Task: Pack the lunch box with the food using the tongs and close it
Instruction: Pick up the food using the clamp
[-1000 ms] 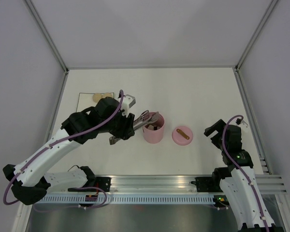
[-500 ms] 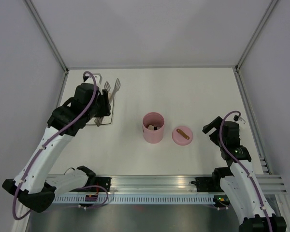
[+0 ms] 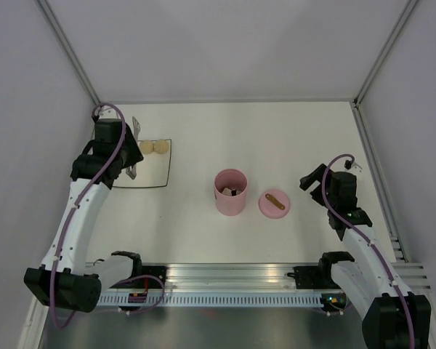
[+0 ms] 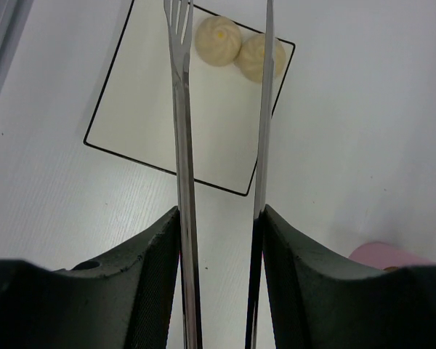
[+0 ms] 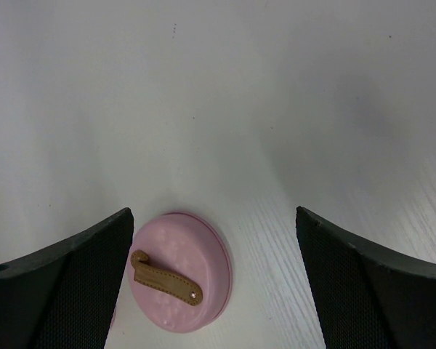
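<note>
Left arm is now sitting over the white tray (image 4: 131,116) at the far left. It has swung off the lunch box (image 3: 230,191), where a second ago it was holding the tongs (image 4: 182,145) across the rim. That is reading as one drop-off done and the arm going back for another piece. Some dark and white food (image 3: 233,192) is showing inside the lunch box, which is standing upright and open mid-table, well apart from the tray.

Left gripper (image 4: 219,240) is gripping the tongs. Its jaws are roughly half closed, each tong arm pressing against the inside of a finger. The tong arms are standing apart with nothing between them. They are pointing away from the robot over the tray. In the wrist view one tip is sitting just beside the two beige balls (image 4: 218,40) and the other arm is crossing over one ball. Height above them: cannot tell. The balls are lying side by side, touching, near the tray's far edge.

Right gripper (image 5: 212,218) is hanging wide open, holding nothing and looking down on the lid (image 5: 178,280). The lid is lying flat, strap up, just beside the lunch box on its right. The right arm has also crept a little further out from its base than before.

Judging by this, two balls are waiting to be packed and the lid is not yet on.
</note>
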{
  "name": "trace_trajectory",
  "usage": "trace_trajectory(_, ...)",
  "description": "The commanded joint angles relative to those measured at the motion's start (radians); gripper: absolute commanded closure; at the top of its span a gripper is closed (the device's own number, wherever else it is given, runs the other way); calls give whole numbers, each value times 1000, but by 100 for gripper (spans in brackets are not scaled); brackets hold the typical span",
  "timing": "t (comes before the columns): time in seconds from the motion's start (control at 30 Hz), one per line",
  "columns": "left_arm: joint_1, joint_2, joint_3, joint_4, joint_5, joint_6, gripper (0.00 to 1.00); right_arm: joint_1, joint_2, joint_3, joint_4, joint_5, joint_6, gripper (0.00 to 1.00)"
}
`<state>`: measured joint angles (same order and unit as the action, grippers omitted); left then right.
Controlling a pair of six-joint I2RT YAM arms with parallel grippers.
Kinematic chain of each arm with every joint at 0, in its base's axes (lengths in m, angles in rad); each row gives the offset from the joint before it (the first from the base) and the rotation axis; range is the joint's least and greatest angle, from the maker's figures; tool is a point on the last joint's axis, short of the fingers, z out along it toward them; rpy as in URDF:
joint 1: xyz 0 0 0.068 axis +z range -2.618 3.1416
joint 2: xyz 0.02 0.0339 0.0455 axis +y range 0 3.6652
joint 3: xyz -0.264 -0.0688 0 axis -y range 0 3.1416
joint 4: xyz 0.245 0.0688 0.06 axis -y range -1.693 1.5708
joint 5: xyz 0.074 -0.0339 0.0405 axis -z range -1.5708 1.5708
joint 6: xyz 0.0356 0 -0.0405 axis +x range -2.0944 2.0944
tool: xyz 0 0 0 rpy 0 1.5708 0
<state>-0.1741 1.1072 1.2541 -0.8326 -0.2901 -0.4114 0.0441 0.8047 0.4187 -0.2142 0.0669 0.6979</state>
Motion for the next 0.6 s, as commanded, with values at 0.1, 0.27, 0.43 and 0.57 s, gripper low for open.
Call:
trace_trajectory(0.1,154,69,-12,96,152,-3,48,3,36,49,116,-13,-3,2)
trace_trajectory(0.27,171,138,-13,115,164,36,48,3,28,63,79,-9,2,2)
trace_trajectory(0.43,171,247,-2,128,149,46,48,4,-28,29,35,40,-6,2)
trace_trajectory(0.57,171,308,19,147,135,45,48,3,-38,23,33,40,-9,2)
